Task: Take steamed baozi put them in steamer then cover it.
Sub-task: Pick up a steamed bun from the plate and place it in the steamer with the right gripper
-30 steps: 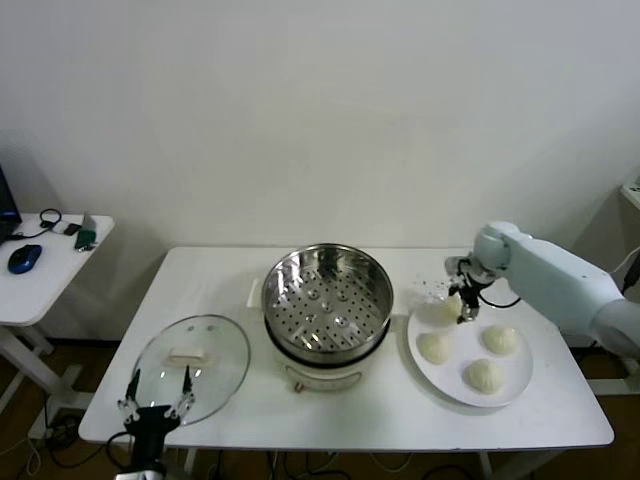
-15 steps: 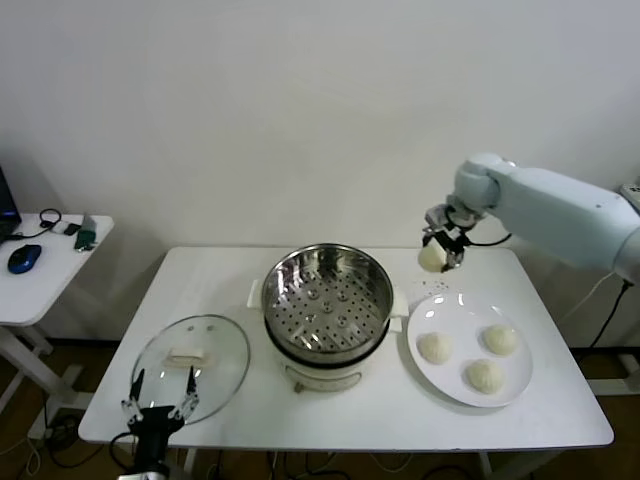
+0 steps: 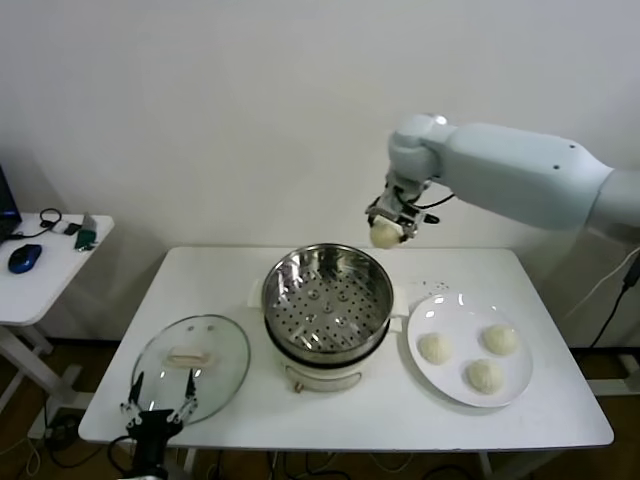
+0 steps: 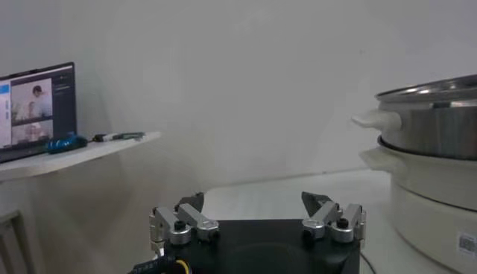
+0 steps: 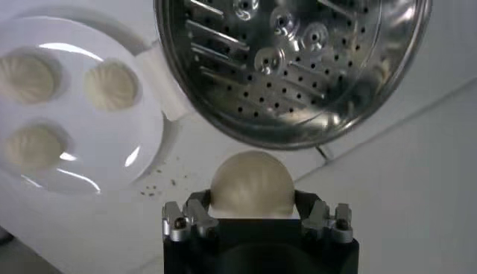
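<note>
Right hand (image 3: 387, 229) (with baozi (image 3: 384, 235)) now moving toward steamer (image 3: 327, 300)

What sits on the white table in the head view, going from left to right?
Round clear glass lid with white handle → shiny stainless-steel steamer pot on its white base → flat round white plate holding three off-white buns.
</note>
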